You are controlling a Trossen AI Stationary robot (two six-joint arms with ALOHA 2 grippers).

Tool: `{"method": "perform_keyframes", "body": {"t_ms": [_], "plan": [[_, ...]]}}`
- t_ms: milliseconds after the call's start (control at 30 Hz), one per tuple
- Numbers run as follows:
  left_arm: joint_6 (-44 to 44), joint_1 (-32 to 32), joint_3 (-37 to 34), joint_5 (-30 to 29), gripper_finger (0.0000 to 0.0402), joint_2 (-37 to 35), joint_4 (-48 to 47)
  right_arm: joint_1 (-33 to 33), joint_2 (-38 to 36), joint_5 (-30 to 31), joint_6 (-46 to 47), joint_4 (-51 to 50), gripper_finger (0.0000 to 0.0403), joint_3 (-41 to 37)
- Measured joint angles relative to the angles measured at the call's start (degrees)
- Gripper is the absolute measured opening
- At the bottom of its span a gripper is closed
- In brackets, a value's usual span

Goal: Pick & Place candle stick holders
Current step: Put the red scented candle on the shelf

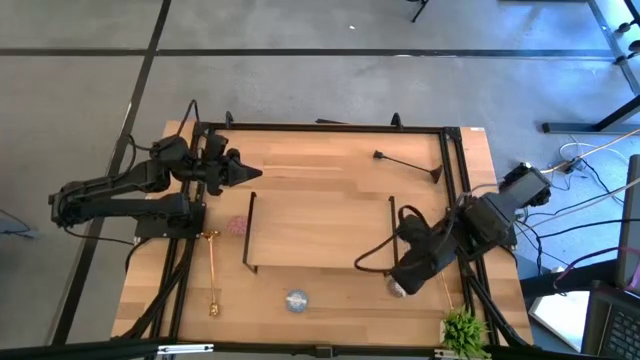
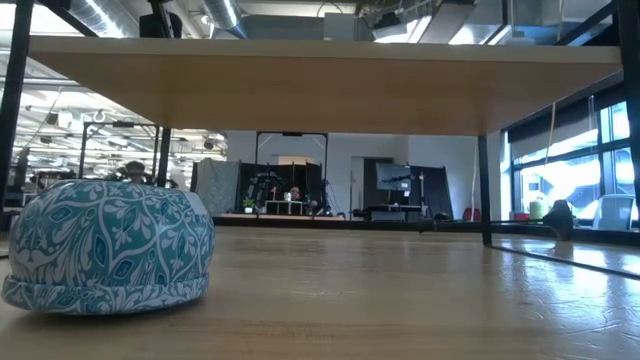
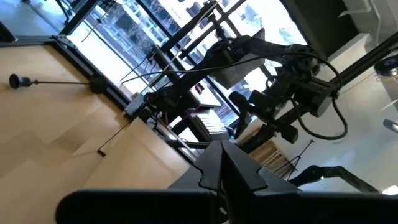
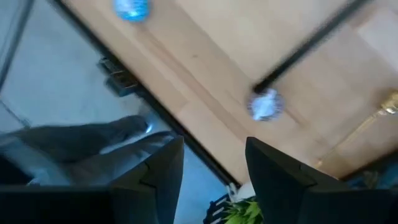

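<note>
The right gripper [image 1: 398, 287] hovers at the lower right of the high view, fingers [image 4: 163, 163] parted and empty, above a pale round holder [image 4: 266, 104] near the table's front edge. A gold candlestick [image 1: 213, 275] lies lower left, the blue round [image 1: 297, 299] at bottom centre, the pink round [image 1: 238, 226] beside the wooden board [image 1: 320, 230], the black candlestick [image 1: 410, 165] upper right on bare table. The left gripper [image 1: 250, 174] is closed at upper left.

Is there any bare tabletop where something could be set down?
Yes: the wide stretch between the black candle holder and the wooden board. Another lies between the blue round and the green plant. It is crowded around the right gripper and along the gold candle holder.
</note>
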Motion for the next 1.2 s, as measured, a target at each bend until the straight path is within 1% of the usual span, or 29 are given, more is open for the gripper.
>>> {"method": "perform_keyframes", "body": {"t_ms": [67, 133, 233, 300, 400, 500, 600, 667, 833, 1000, 1200], "plan": [[0.01, 0.00, 0.00, 0.06, 0.0003, 0.18, -0.62, 0.41, -0.48, 0.01, 1.53, 0.19, 0.0177, -1.77], [-0.10, 0.00, -0.02, 0.17, 0.0003, 0.51, -0.52, 1.10, -0.34, -1.35, 2.58, 0.16, 0.0177, -3.86], [-0.42, -0.05, -0.02, 0.41, 0.0003, 0.61, -0.54, 2.51, -0.22, -3.65, 2.86, 0.18, 0.0177, -7.06], [-0.40, -0.22, -0.02, 0.42, 0.0003, 0.59, -0.48, 3.93, -0.28, -3.66, 2.85, 0.20, 0.0177, -9.18], [-0.43, -0.93, -0.02, 0.40, 0.0003, 0.59, -0.47, 6.46, -0.25, -2.19, 2.12, 0.40, 0.0177, -12.06], [-0.44, -1.90, -0.02, 0.40, 0.0003, 0.60, -0.45, 10.00, -0.25, 2.04, 0.30, 1.77, 0.0177, -14.40], [-0.47, -2.82, -0.02, 0.18, 0.0003, 0.59, -0.49, 13.36, -0.25, 5.69, -1.25, 4.61, 0.0177, -16.79], [-0.47, -3.34, -0.02, 0.14, 0.0003, 0.59, -0.49, 15.22, -0.23, 6.48, -2.76, 6.41, 0.0177, -18.67], [-0.40, -4.67, -0.02, -0.29, 0.0003, 0.59, -1.24, 18.83, -0.21, 6.66, -2.97, 12.36, 0.0177, -24.72], [-0.31, -6.23, -0.02, -2.73, 0.0003, 0.65, -2.07, 20.38, -0.21, 6.67, -1.56, 20.77, 0.0177, -31.47], [-0.29, -7.54, -0.02, -2.84, 0.0003, 1.44, -2.07, 20.58, -0.21, 6.67, 0.79, 28.71, 0.0182, -37.72]]}}
